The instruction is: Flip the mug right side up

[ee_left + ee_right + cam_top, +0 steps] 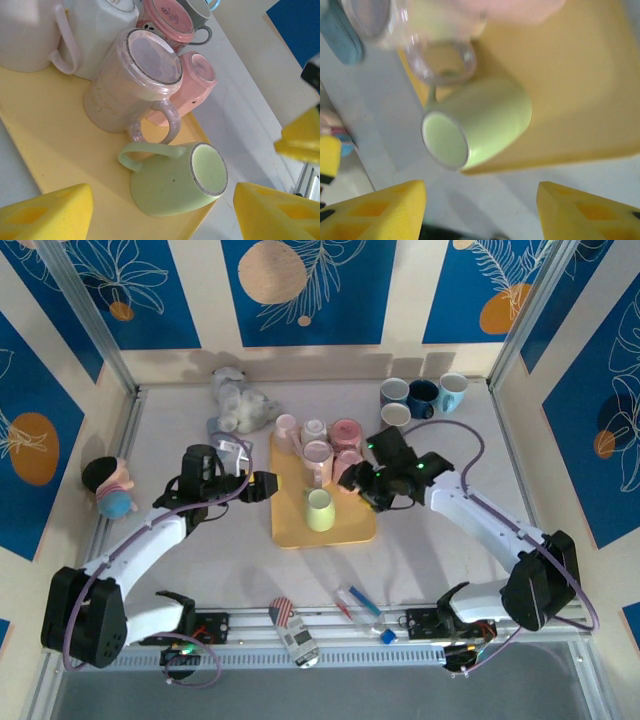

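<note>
Top external view: green mug (319,510) sits upside down by the near edge of the yellow tray (352,532). The left gripper (263,483) and right gripper (480,200) flank it, jaws spread and empty. A glancing finger could shove it off.

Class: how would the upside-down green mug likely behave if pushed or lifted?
The mug looks like glossy ceramic: probably rigid, slippery and breakable. Resting flat on its rim, it should slide rather than roll.

Overhead looks down — both wrists closely share the mug (170,185).
</note>
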Motion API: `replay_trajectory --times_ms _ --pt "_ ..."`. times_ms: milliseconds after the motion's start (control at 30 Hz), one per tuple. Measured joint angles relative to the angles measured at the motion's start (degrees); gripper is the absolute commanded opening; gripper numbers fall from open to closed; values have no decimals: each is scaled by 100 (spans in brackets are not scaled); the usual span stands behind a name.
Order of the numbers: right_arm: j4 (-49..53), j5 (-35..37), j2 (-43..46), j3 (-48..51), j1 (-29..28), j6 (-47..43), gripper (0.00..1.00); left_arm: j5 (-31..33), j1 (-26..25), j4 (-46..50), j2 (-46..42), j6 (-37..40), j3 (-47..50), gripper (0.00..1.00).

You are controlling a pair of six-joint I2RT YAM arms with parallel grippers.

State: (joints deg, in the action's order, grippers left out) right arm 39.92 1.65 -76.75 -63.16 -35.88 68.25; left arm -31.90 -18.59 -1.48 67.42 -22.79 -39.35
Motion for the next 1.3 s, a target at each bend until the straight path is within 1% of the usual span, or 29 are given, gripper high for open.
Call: replay_trajectory --times_ms 100,167,333,500,700,1100,1300 --pt "9 4 -7 2 -505 824 61 -2 -9 55 -24 -33 0 74" --pt "4 7 -11 2 -693 1274 61 -2 -9 66 -48 -63 0 74" --pt "-50 120 -251 -26 -894 2072 62 -2 -9 160 -96 -66 0 74" --pt "-310 131 -708 -37 -949 2516 61 0 -9 308 -149 -15 0 74" --pt "-616 157 -1003 -61 -1016 2726 60 26 -9 389 -251 61 0 74" --pt "-1067 459 -1093 26 -1025 2855 60 55 -9 407 -256 81 0 74" --pt "-1071 354 -1211 146 -813 2608 57 107 -9 520 -262 107 0 74"
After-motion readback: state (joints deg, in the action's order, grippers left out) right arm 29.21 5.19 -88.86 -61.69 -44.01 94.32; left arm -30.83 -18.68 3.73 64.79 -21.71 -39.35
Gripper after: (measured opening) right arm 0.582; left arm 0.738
